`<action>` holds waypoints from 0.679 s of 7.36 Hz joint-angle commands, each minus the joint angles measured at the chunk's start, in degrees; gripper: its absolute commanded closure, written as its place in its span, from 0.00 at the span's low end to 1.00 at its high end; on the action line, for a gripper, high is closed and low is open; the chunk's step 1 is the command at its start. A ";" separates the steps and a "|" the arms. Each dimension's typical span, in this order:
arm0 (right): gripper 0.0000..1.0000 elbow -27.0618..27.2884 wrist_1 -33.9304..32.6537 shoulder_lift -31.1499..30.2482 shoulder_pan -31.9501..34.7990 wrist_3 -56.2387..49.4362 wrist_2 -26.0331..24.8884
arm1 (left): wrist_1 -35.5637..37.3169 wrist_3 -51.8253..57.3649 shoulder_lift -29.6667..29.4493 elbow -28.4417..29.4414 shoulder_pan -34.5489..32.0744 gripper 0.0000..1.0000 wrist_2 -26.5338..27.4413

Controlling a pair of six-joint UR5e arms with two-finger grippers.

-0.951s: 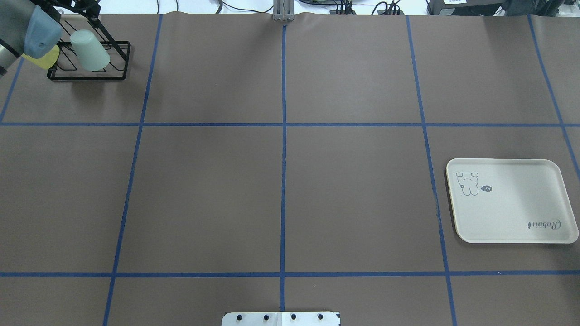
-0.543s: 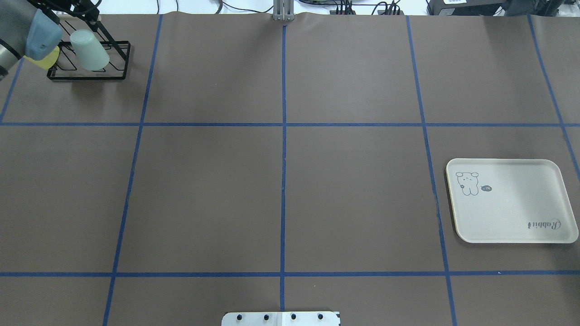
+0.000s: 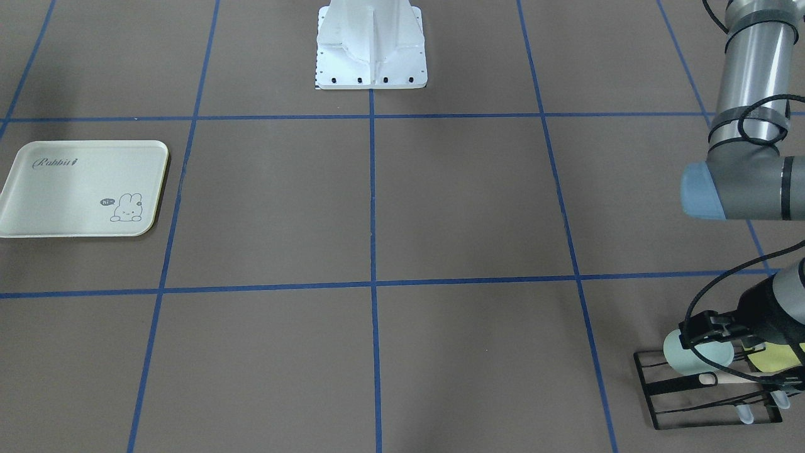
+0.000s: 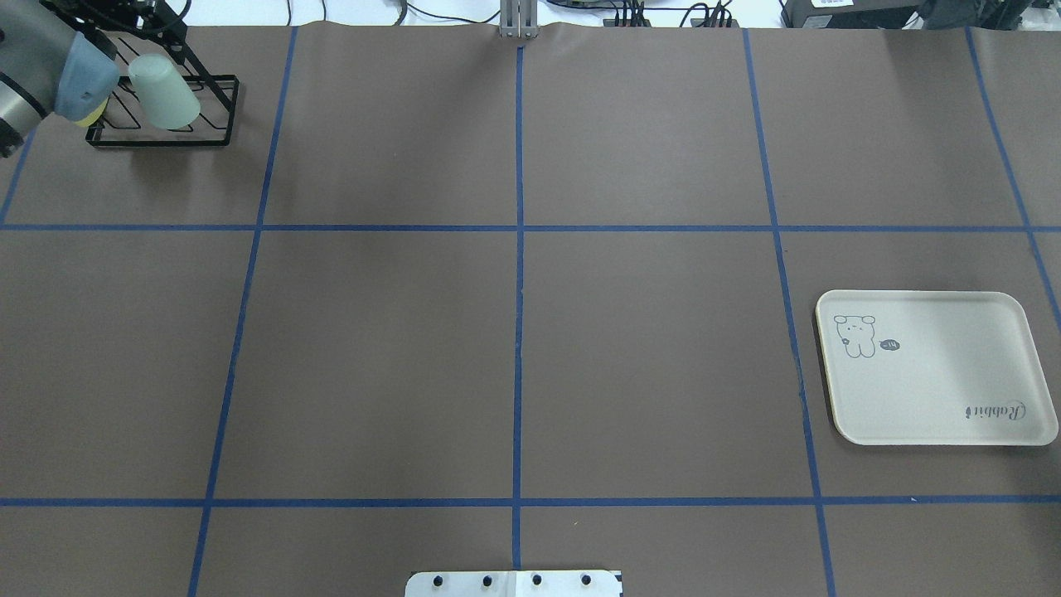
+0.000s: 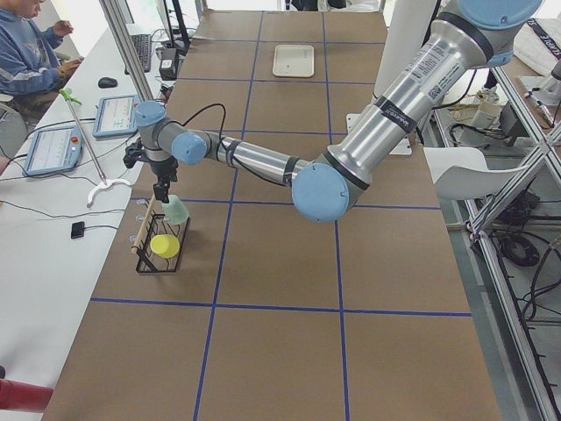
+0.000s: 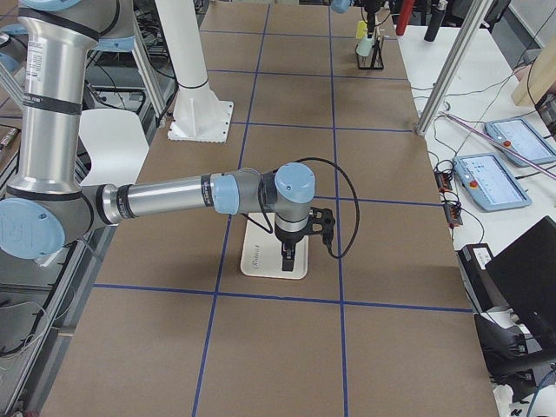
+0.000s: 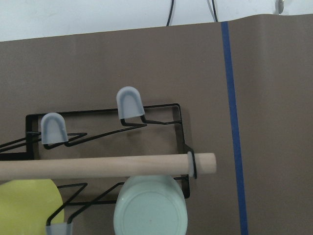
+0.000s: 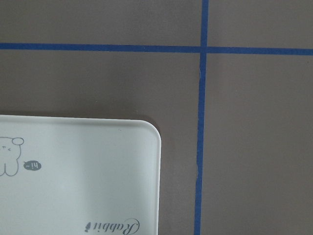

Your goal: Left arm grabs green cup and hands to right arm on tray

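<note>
The pale mint-green cup (image 4: 166, 91) sits upside down and tilted on a peg of the black wire rack (image 4: 157, 143) at the table's far left corner. It also shows in the front view (image 3: 688, 363) and the left wrist view (image 7: 150, 208). My left gripper (image 3: 707, 330) hangs just above the cup; its jaws are open. The cream Rabbit tray (image 4: 937, 373) lies empty at the right. My right gripper (image 6: 291, 252) hovers over the tray's edge and is open.
A yellow-green cup (image 3: 777, 358) sits on the same rack beside the green one. A wooden dowel (image 7: 98, 166) runs across the rack's top. The robot's white base (image 3: 371, 50) stands at mid table. An operator (image 5: 26, 48) sits at the side desk.
The left arm's blue-capped joint has drifted slightly down over the rack. The green cup and tray have not moved.
</note>
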 commanded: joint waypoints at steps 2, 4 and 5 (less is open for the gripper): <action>0.00 -0.11 0.00 0.02 0.00 0.00 -0.06 | -0.34 -0.10 -0.15 1.57 0.44 0.01 0.02; 0.00 -0.03 0.00 0.02 0.00 0.00 0.03 | -0.34 0.25 -0.15 2.35 0.35 0.01 0.02; 0.00 -0.11 0.00 0.02 0.00 0.00 0.03 | -0.34 0.16 -0.15 2.62 0.35 0.02 0.02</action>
